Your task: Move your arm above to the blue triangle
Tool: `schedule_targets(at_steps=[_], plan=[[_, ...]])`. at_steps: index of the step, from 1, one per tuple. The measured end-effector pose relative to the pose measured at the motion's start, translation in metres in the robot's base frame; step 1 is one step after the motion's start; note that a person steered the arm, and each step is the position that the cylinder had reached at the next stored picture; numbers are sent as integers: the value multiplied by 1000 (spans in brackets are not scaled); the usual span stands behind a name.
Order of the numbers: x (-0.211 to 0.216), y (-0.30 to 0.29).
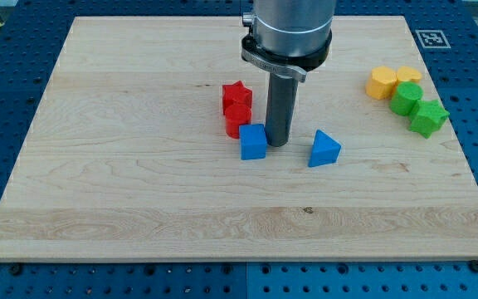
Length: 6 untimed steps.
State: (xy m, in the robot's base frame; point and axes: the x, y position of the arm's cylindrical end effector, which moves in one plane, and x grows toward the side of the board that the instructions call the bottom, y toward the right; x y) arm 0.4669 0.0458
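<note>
My tip (277, 144) touches blue cube (253, 142); no fingers fitted, nothing held. Risk: overshooting right nudges blue triangle (324, 149).

Mid worktop (139, 199): my tip (277, 144) stands between the blue cube (253, 142), just at its left, and the blue triangle (324, 149), near on its right. Red star (237, 94) and red block (236, 121) touch, toward the view's top from the cube. Far right, clustered: two yellow blocks (381, 83) (407, 76), two green blocks (406, 98) (428, 117) below them.
</note>
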Motion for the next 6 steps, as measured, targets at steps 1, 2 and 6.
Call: schedule_targets(at_steps=[1,2,6], plan=[[0,-1],[-6,-3],[-53,-1]])
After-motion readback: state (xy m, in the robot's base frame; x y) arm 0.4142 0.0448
